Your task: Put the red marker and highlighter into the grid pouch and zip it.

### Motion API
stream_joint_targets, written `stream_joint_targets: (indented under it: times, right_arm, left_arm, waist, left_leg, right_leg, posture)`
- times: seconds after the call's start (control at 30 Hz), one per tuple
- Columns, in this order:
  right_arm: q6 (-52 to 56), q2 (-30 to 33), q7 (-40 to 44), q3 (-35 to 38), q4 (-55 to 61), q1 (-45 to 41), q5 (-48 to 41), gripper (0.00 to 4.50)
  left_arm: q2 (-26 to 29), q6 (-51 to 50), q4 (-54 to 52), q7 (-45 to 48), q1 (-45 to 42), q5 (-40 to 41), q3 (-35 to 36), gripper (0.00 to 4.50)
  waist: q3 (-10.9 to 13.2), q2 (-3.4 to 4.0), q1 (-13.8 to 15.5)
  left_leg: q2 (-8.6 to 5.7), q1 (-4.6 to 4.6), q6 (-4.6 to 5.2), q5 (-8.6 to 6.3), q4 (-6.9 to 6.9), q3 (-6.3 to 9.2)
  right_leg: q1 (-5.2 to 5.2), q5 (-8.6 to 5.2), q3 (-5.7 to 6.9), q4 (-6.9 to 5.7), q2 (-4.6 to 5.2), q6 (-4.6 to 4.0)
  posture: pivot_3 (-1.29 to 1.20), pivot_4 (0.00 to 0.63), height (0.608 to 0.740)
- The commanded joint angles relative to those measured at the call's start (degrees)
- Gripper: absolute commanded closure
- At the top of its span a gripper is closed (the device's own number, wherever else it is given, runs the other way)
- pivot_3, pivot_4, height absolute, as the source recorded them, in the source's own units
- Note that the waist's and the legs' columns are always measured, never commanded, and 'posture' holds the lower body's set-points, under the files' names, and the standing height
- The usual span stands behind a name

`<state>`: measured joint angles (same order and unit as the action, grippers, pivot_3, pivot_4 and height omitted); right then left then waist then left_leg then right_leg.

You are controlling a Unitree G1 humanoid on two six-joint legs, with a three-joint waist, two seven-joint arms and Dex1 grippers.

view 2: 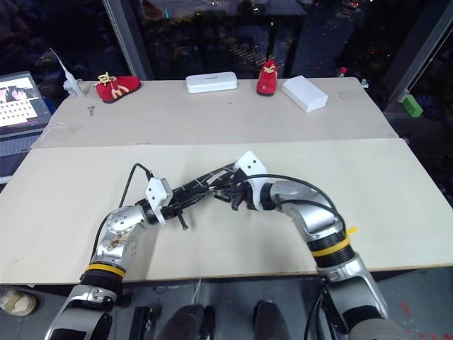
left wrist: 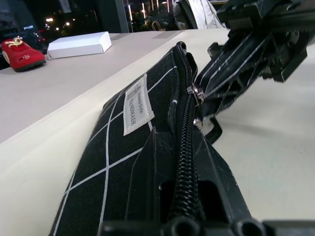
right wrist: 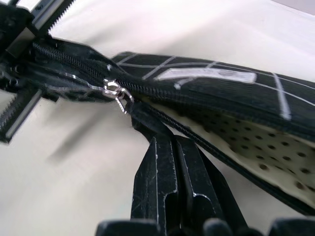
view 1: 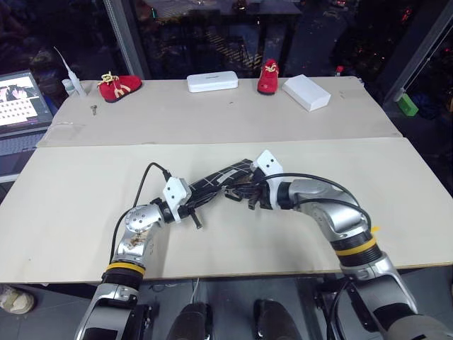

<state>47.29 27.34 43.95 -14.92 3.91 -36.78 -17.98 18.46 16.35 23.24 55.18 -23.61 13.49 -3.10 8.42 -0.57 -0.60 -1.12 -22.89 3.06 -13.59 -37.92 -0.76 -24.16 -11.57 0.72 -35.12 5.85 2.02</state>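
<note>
Grid pouch [view 1: 225,178], lifted above mid-table: left gripper [view 1: 192,203] clamps its end; right gripper [right wrist: 162,147] is closed on the zipper-pull loop [right wrist: 140,115]. Pull steadily along the zipper line, holding the fabric taut.

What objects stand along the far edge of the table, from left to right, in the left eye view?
Laptop → red baby shoe → white plastic case → second red shoe → white box → green block, off the table.
</note>
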Motion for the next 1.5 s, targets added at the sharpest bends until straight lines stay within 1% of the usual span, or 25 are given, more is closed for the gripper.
stream_joint_targets:
  times: [0.03, 0.07, 0.13, 0.2, 0.27, 0.33, 0.47, 0.57, 0.67, 0.73, 0.83, 0.9, 0.97, 1.03, 1.1, 1.17, 1.3, 1.33, 1.4, 1.43, 1.5]
  right_arm:
    - [-2.66, 8.32, 2.85, 4.78, 0.58, 2.24, 1.46, 4.44]
    - [-3.44, 9.59, 2.55, 5.2, -0.26, 2.39, 2.09, 4.44]
    - [-6.35, 13.06, 1.36, 7.47, -5.47, 1.9, 4.2, 4.44]
    - [-8.46, 15.41, 0.41, 10.91, -9.46, 1.46, 4.7, 4.44]
    - [-8.71, 16.43, 1.72, 12.49, -9.11, 2.3, 3.49, 4.44]
    - [-7.0, 16.05, 3.66, 12.64, -5.35, 5.21, 1.17, 4.44]
    - [-4.75, 12.91, 3.18, 12.27, -1.09, 8.11, -1.04, 3.33]
    - [-2.98, 11.07, 3.3, 12.46, 0.53, 8.72, -2.39, 2.28]
    - [-0.83, 11.67, 4.58, 14.19, 1.71, 9.47, -4.53, 1.25]
    - [1.97, 14.03, 6.86, 18.86, 2.09, 9.99, -8.62, 0.61]
    - [1.94, 19.13, 11.17, 26.38, 3.94, 13.4, -13.08, 0.61]
    - [1.16, 21.01, 12.71, 29.57, 5.02, 15.64, -14.94, 0.61]
    - [-0.04, 22.86, 14.49, 33.59, 6.94, 19.38, -16.39, 0.61]
    - [-1.3, 23.65, 14.77, 37.81, 9.17, 24.83, -16.62, 0.61]
    - [-1.27, 23.48, 14.04, 39.68, 10.6, 27.75, -17.16, 0.61]
    - [-1.16, 22.02, 12.11, 40.27, 12.44, 30.34, -17.5, 0.61]
    - [-1.3, 18.82, 8.31, 38.78, 14.56, 32.52, -17.42, 0.61]
    - [-1.59, 18.38, 7.79, 38.21, 14.68, 32.69, -17.1, 0.55]
    - [-1.5, 17.92, 7.0, 37.1, 14.99, 32.96, -16.75, 0.51]
    - [-1.62, 17.88, 6.61, 36.61, 15.01, 32.97, -16.49, 0.51]
    - [-1.67, 18.02, 6.17, 36.14, 14.75, 32.84, -16.48, 0.51]
  left_arm:
    - [0.47, 1.74, -0.8, 0.04, 0.46, 0.45, 0.91, 4.5]
    - [0.51, 1.79, -0.82, 0.04, 0.53, 0.46, 0.9, 4.5]
    - [0.63, 1.88, -0.65, 0.11, 0.56, 0.53, 0.94, 4.5]
    - [0.69, 1.96, -0.6, 0.18, 0.58, 0.52, 0.91, 4.5]
    - [0.69, 1.93, -0.95, 0.22, 0.73, 0.59, 0.86, 4.5]
    - [0.62, 1.91, -1.37, 0.35, 0.92, 0.74, 0.74, 4.5]
    - [0.34, 1.66, -2.76, 0.6, 1.5, 0.81, 0.14, 4.5]
    - [0.06, 1.52, -3.32, 0.88, 1.45, 0.65, -0.47, 4.5]
    - [-0.07, 1.48, -3.6, 1.44, 1.2, 0.49, -1.09, 4.5]
    - [-0.07, 1.8, -3.43, 2.44, 0.71, 0.27, -1.73, 4.5]
    - [0.06, 2.97, -2.43, 4.99, -0.54, -0.2, -3.25, 4.5]
    - [0.14, 3.96, -1.6, 6.4, -1.34, -0.64, -4.12, 4.5]
    - [0.0, 5.53, 0.18, 8.4, -3.07, -1.09, -5.19, 4.5]
    - [-0.84, 8.33, 3.64, 10.59, -6.5, -1.81, -6.33, 4.5]
    - [-1.49, 10.61, 6.54, 11.97, -8.75, -2.15, -6.75, 4.5]
    - [-2.22, 14.6, 11.85, 13.2, -11.86, -3.54, -7.42, 4.5]
    - [-2.86, 25.09, 22.81, 14.47, -16.24, -7.55, -8.89, 4.5]
    - [-2.82, 27.78, 24.83, 14.22, -16.91, -8.55, -9.16, 4.13]
    - [-2.88, 28.88, 27.38, 16.14, -17.6, -8.55, -9.59, 3.65]
    - [-3.11, 27.97, 27.42, 17.7, -17.46, -7.33, -9.37, 3.34]
    - [-3.62, 25.47, 25.67, 19.48, -16.53, -4.87, -8.65, 2.56]
  waist:
    - [0.0, 0.0, 0.58]
    - [0.0, 0.0, 0.65]
    - [0.01, -0.01, 0.69]
    - [0.01, -0.01, 0.69]
    - [0.0, -0.01, 0.53]
    - [0.0, -0.01, 0.32]
    - [0.0, -0.01, 0.28]
    - [0.01, -0.01, 0.12]
    - [0.0, -0.01, 0.39]
    - [0.0, -0.01, 0.79]
    - [0.01, -0.01, 1.82]
    - [0.0, -0.01, 1.87]
    - [0.01, -0.02, 2.0]
    - [0.01, -0.02, 2.19]
    - [0.01, -0.02, 2.33]
    - [0.0, 0.0, 1.94]
    - [-0.01, 0.0, 1.1]
    - [-0.01, 0.0, 1.06]
    - [-0.01, 0.0, 1.09]
    - [0.0, -0.01, 1.15]
    - [0.0, -0.01, 1.28]
  left_leg:
    - [-0.02, -0.01, 0.0, 0.0, 0.0, 0.03]
    - [-0.01, -0.01, 0.01, 0.0, 0.0, 0.03]
    - [-0.03, -0.01, 0.01, 0.0, 0.0, -0.06]
    - [-0.03, 0.03, 0.01, 0.0, -0.01, -0.09]
    - [0.01, 0.05, 0.01, 0.0, 0.0, -0.12]
    - [0.1, 0.06, 0.02, -0.01, 0.0, -0.13]
    - [0.16, 0.03, 0.03, -0.02, 0.0, -0.08]
    - [0.13, 0.05, 0.02, -0.01, 0.0, -0.09]
    - [0.12, 0.06, 0.02, -0.01, -0.01, -0.08]
    - [0.12, 0.03, 0.03, -0.02, -0.01, -0.06]
    - [0.06, -0.11, 0.03, -0.02, -0.01, -0.01]
    - [0.03, -0.16, 0.04, -0.02, -0.02, -0.01]
    - [0.04, -0.13, 0.06, -0.04, -0.03, -0.03]
    - [0.06, -0.03, 0.06, -0.04, -0.04, -0.05]
    - [0.06, 0.01, 0.06, -0.04, -0.07, -0.03]
    - [0.07, 0.05, 0.06, -0.04, -0.1, -0.1]
    - [0.1, 0.08, 0.08, -0.05, -0.12, -0.12]
    - [0.1, 0.08, 0.09, -0.05, -0.11, -0.12]
    - [0.09, 0.05, 0.1, -0.06, -0.11, -0.12]
    - [0.08, 0.04, 0.1, -0.06, -0.11, -0.13]
    - [0.09, 0.0, 0.1, -0.06, -0.14, -0.11]
  right_leg:
    - [0.03, 0.0, 0.03, 0.02, 0.02, 0.01]
    - [0.07, -0.01, 0.04, 0.07, 0.01, 0.01]
    - [0.03, -0.01, -0.05, 0.09, 0.04, 0.01]
    - [0.03, -0.01, -0.07, 0.15, 0.03, 0.01]
    - [0.01, -0.01, -0.11, 0.14, 0.0, 0.01]
    - [0.01, -0.01, -0.17, 0.13, -0.13, 0.0]
    - [-0.01, 0.0, -0.18, 0.11, -0.17, 0.0]
    - [-0.01, 0.0, -0.25, 0.1, -0.12, -0.01]
    - [0.03, 0.0, -0.22, 0.11, -0.1, 0.0]
    - [0.02, 0.0, -0.18, 0.12, -0.11, 0.0]
    - [0.01, 0.0, -0.11, 0.12, -0.05, 0.0]
    - [0.03, 0.01, -0.07, 0.13, -0.02, 0.01]
    - [0.05, 0.01, -0.09, 0.18, -0.01, 0.03]
    - [0.11, 0.01, -0.12, 0.23, -0.04, 0.03]
    - [0.15, -0.01, -0.09, 0.22, -0.08, 0.04]
    - [0.14, -0.01, -0.21, 0.18, -0.08, 0.04]
    - [0.16, -0.01, -0.27, 0.17, -0.13, 0.04]
    - [0.16, -0.01, -0.28, 0.17, -0.14, 0.04]
    - [0.11, -0.01, -0.29, 0.18, -0.14, 0.04]
    - [0.1, -0.01, -0.3, 0.17, -0.13, 0.04]
    - [0.08, -0.01, -0.26, 0.17, -0.13, 0.04]
  posture:
    - [0.0, 0.15, 0.74]
    - [0.0, 0.15, 0.74]
    - [0.0, 0.15, 0.74]
    - [0.0, 0.15, 0.74]
    - [0.0, 0.15, 0.74]
    - [0.0, 0.15, 0.74]
    - [0.0, 0.15, 0.74]
    - [0.0, 0.15, 0.74]
    - [0.0, 0.15, 0.74]
    - [0.0, 0.15, 0.74]
    - [0.0, 0.15, 0.74]
    - [0.0, 0.15, 0.74]
    - [0.0, 0.15, 0.74]
    - [0.0, 0.15, 0.74]
    - [0.0, 0.15, 0.74]
    - [0.0, 0.15, 0.74]
    - [0.0, 0.15, 0.74]
    - [0.0, 0.15, 0.74]
    - [0.0, 0.15, 0.74]
    - [0.0, 0.15, 0.74]
    - [0.0, 0.15, 0.74]
